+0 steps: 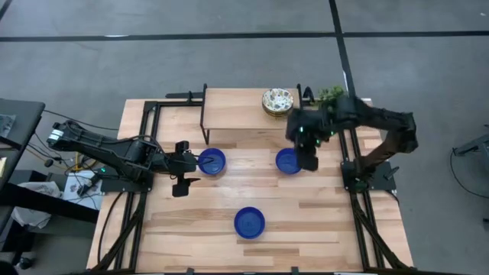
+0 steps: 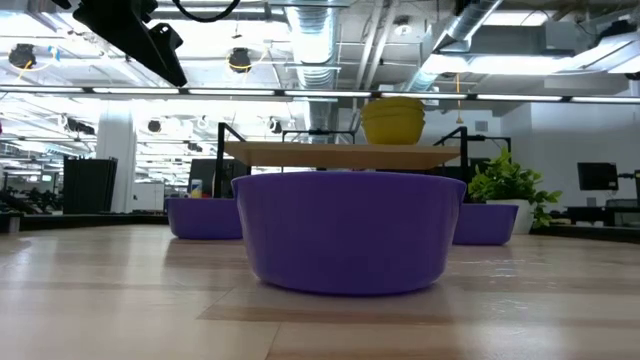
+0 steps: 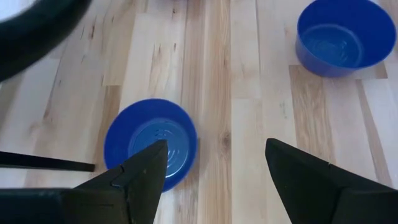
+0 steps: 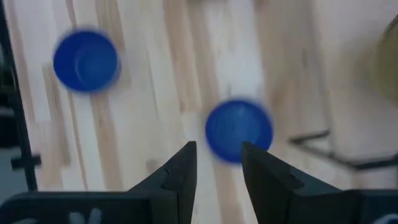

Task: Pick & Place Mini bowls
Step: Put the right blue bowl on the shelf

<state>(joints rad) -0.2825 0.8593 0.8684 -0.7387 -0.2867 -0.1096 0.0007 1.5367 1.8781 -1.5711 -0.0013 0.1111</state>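
You have three blue mini bowls on the bench [image 1: 321, 229]: one left of centre [image 1: 212, 161], one right of centre [image 1: 287, 161], and one lower in the high view, near the middle [image 1: 249, 221]. A stack of the speckled bowls [image 1: 277, 100] sits on the raised shelf [image 1: 237, 114] at the top of that view; from the low view it appears as a yellowish stack, and you cannot count it. The left gripper [image 1: 183, 166] is well above the bench, left of the left bowl in the high view, its fingers spread wide and holding nothing; in the left wrist view one finger [image 3: 140, 174] overlaps that bowl's near edge. The right gripper [image 1: 309, 159] is at the right bowl's right side, above it as far as the wrist view shows, fingers slightly apart and empty. Your likely trouble is alignment: if the left gripper closes with a finger on the rim and not straddling the wall, the glossy bowl may skid across the wood or tip. The right wrist view is smeared, so that arm may be moving; a descent off-centre could knock the bowl toward the shelf's frame. A small plant [image 1: 330, 95] stands near the right arm's wrist and could be brushed.
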